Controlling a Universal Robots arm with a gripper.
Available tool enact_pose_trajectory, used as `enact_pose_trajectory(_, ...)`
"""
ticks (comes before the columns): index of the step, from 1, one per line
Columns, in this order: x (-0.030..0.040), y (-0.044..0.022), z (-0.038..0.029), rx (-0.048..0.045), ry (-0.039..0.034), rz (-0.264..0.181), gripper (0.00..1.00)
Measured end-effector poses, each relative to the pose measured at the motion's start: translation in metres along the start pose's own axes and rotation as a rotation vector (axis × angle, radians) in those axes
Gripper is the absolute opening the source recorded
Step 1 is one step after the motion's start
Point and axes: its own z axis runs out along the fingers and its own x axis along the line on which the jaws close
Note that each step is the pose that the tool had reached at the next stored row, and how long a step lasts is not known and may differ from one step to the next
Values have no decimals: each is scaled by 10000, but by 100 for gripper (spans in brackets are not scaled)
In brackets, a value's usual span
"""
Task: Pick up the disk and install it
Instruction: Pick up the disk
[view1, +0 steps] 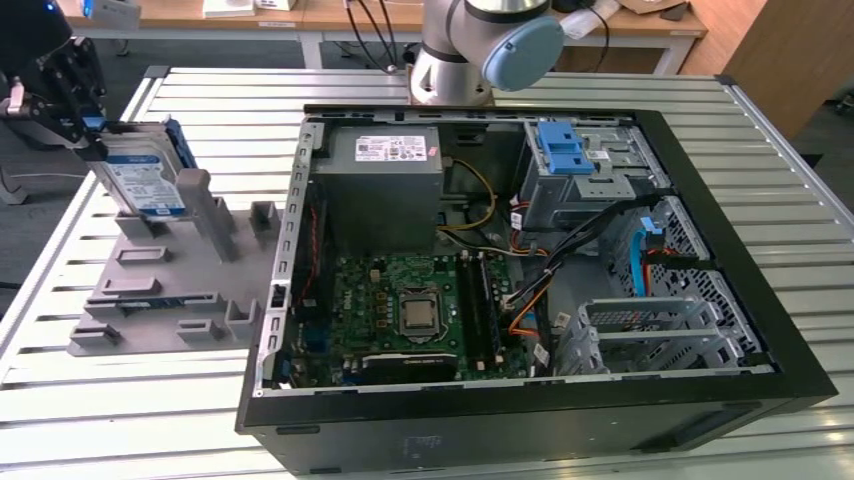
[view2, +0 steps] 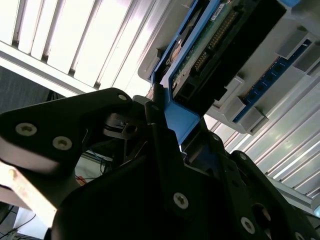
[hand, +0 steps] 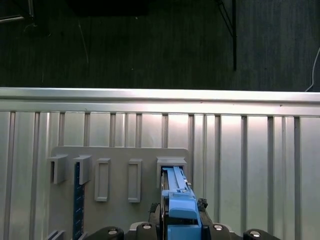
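- Jaws of the gripper (view2: 189, 137) are seen closed on the blue carrier frame (view2: 181, 122) at one end of the disk (view2: 215, 45). In the second wrist view a black finger (view2: 159, 135) is pressed against the frame.
- In the exterior view the disk is held on edge at the exterior view's left, with its white-and-blue label turned toward the camera.
- The disk is placed over the far end of a grey holder (view1: 167, 270), just beside one of the holder's tall posts. Whether its lower edge rests in a slot cannot be told.
- The holder is laid on a slatted metal table (view1: 747, 130), just beside an open computer case (view1: 534, 420).
- Inside the case a grey power-supply box (view1: 380, 180), a bare blue latch (view1: 567, 150) and a green motherboard (view1: 414, 305) are seen, well apart from the disk.
- In the first wrist view the carrier frame is seen edge-on, lined up with one slot of the holder.
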Motion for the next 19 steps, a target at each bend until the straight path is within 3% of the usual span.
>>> enact_pose_trajectory(19,-1,1,-85,1,-1,0,36)
